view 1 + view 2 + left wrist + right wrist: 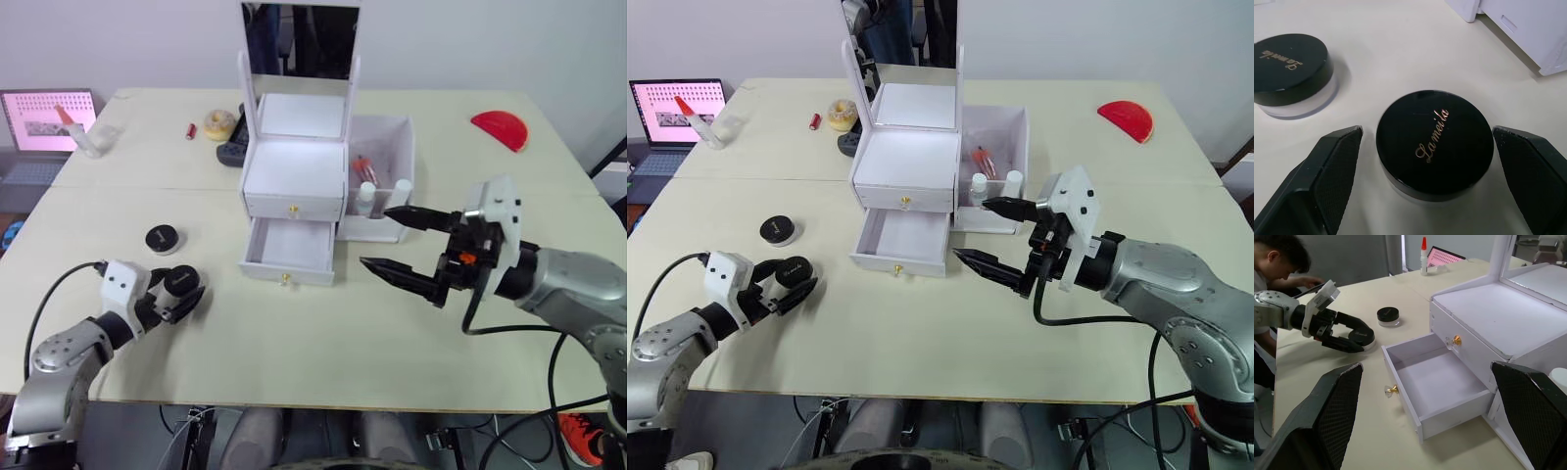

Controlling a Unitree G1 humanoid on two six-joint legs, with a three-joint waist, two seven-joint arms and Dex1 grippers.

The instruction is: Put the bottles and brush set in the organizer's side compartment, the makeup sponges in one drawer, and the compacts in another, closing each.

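Where the left tool (1425, 161) straddles it, the compact (1434, 142) reads "Lameila".

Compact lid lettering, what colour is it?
Gold script on the black compact lid, clearest in the left wrist view.

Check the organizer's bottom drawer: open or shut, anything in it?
Open and empty. The lower drawer is pulled out from the organizer, its white floor bare; the upper drawer is shut.
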